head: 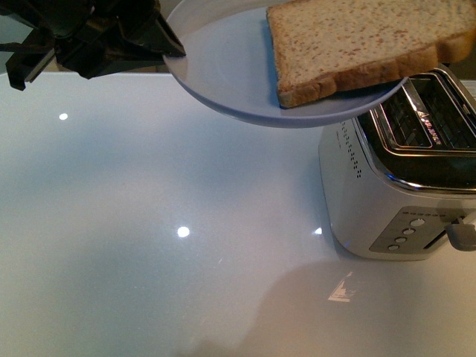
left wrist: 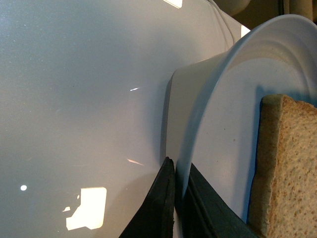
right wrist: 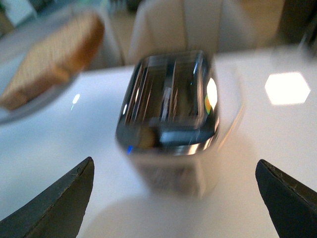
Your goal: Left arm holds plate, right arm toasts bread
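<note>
Glossy tabletop (head: 149,260), toaster (head: 364,193) at 3 o'clock. Left fingers (left wrist: 161,208) pinch the tilted plate (head: 216,59), right fingers (right wrist: 54,208) spread; bread (head: 357,44) could slide off.

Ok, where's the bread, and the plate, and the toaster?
bread (head: 357,41), front view, middle of its top face.
plate (head: 223,67), front view, bare part beside the bread.
toaster (head: 349,193), front view, its silver side wall.

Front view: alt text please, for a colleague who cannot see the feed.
The left claw grips the rim of a pale plate held in the air, with a slice of bread lying on it, close by a silver two-slot toaster. The toaster stands on a glossy white table.
</note>
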### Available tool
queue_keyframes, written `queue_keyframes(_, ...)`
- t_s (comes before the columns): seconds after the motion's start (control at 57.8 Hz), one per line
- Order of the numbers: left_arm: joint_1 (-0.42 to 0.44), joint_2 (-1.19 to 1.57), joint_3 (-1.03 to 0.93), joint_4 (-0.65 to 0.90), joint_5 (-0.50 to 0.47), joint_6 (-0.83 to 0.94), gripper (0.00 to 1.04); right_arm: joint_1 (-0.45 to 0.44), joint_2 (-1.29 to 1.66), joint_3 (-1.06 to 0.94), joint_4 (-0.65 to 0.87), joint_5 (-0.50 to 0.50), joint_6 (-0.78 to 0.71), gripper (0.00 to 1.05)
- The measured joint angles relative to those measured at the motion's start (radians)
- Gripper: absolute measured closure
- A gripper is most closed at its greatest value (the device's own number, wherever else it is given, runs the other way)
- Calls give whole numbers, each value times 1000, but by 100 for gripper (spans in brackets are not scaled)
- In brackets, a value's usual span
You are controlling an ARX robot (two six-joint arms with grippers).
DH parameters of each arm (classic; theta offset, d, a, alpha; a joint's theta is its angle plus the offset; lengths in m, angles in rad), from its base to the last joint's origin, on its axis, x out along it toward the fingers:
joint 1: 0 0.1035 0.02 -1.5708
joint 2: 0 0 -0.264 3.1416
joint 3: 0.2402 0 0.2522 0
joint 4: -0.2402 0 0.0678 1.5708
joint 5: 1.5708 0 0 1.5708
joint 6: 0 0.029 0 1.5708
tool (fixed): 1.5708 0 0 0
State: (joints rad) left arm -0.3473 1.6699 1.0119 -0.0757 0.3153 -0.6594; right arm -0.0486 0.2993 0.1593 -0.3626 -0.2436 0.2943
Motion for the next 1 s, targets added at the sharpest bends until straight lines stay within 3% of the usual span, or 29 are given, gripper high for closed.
queue_keyframes(0.208, 0, -3, -3, 0, -1, 0, 102, 14, 264, 98, 274, -21, 64, 9)
queue_keyframes(0.606, 0, -6, -14, -3, 0, 1, 102, 61, 845, 356, 682, -254, 349, 9)
queue_keyframes(1.004, 0, -6, -14, -16, 7, 3, 102, 153, 1041, 397, 781, -258, 452, 11)
